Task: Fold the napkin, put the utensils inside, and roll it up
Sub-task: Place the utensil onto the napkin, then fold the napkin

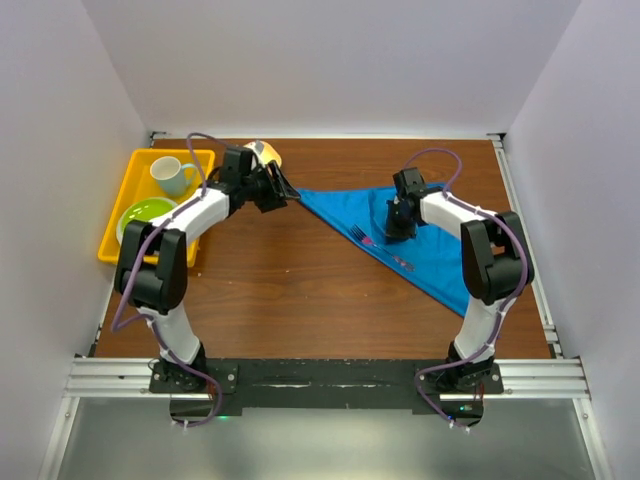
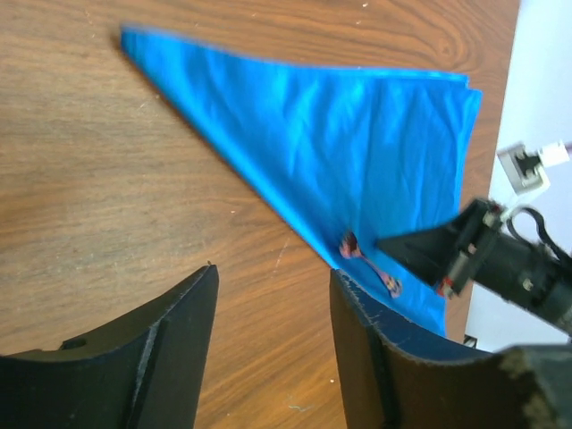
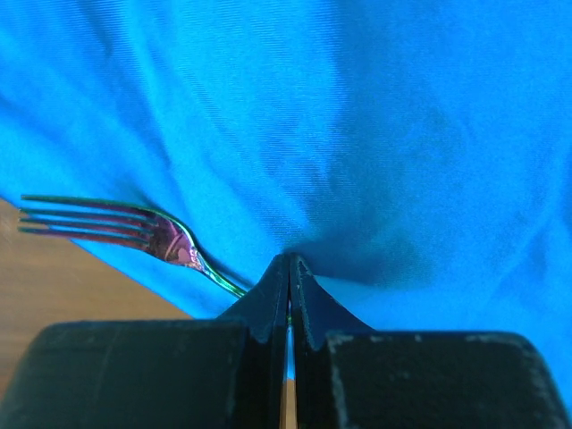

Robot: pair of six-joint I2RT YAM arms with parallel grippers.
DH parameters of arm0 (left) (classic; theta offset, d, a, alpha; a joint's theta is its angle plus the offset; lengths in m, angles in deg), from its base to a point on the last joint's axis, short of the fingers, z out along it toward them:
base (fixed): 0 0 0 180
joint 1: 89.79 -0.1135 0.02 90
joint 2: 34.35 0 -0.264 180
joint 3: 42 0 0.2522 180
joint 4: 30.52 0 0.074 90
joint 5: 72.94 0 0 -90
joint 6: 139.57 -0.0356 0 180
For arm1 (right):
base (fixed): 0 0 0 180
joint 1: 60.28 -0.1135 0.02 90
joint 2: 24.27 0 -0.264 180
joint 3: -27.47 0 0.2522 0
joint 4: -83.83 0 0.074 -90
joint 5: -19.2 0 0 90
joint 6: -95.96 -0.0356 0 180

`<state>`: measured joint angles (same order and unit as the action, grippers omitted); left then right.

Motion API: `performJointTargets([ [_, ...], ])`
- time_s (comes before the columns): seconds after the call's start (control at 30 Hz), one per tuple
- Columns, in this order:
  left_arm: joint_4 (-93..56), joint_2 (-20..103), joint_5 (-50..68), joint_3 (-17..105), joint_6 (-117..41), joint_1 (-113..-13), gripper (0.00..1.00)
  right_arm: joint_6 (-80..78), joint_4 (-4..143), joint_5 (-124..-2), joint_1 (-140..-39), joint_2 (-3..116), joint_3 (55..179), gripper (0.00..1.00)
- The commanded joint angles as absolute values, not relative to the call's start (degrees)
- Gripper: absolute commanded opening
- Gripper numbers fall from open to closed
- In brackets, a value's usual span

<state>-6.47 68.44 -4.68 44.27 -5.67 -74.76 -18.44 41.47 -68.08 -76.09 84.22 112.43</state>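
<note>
The blue napkin (image 1: 440, 262) lies folded into a triangle on the right half of the wooden table; it also shows in the left wrist view (image 2: 340, 125) and fills the right wrist view (image 3: 402, 134). The iridescent fork (image 1: 381, 248) lies on it near the long folded edge (image 2: 368, 264), tines to the left (image 3: 134, 231). My right gripper (image 1: 398, 230) is shut, its tips (image 3: 288, 259) pressed into puckered napkin just beside the fork's handle, which runs under the fingers. My left gripper (image 1: 289, 193) is open and empty (image 2: 273, 273) above bare wood at the napkin's left corner.
A yellow tray (image 1: 113, 222) at the back left holds a pale mug (image 1: 172, 175) and a green plate (image 1: 146, 212). A yellow-orange object (image 1: 268, 152) sits behind the left gripper. White walls close in the table on three sides.
</note>
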Motion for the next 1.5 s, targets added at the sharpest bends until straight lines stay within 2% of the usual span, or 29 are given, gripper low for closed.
performJointTargets([
  [0.0, -13.4, 70.1, -4.5, 40.2, -3.5, -74.8, 0.55, -17.3, 37.6, -66.6, -76.4, 81.9, 109.1, 0.0],
  [0.13, -15.9, 72.4, -2.9, 38.8, -2.6, -74.8, 0.49, -17.3, 36.4, -65.4, -76.4, 80.5, 109.7, 0.0],
  [0.43, -28.3, 78.0, 2.5, 37.4, 1.0, -74.0, 0.51, -15.6, 32.7, -65.7, -76.4, 79.9, 115.8, 0.02],
  [0.8, -28.9, 84.2, 6.5, 40.0, 5.7, -73.3, 0.46, -14.9, 30.9, -65.2, -76.4, 77.3, 117.1, 0.04],
  [1.23, -22.2, 86.0, 10.2, 43.0, 4.7, -73.3, 0.39, -15.7, 29.4, -66.5, -75.5, 73.2, 118.9, 0.06],
  [1.33, -21.7, 86.6, 10.4, 44.0, 4.0, -73.3, 0.35, -15.9, 28.9, -66.8, -75.0, 72.2, 119.0, 0.06],
  [1.47, -21.4, 86.5, 11.3, 46.5, -0.9, -72.8, 0.22, -16.4, 27.4, -66.3, -73.9, 70.9, 120.2, 0.06],
])
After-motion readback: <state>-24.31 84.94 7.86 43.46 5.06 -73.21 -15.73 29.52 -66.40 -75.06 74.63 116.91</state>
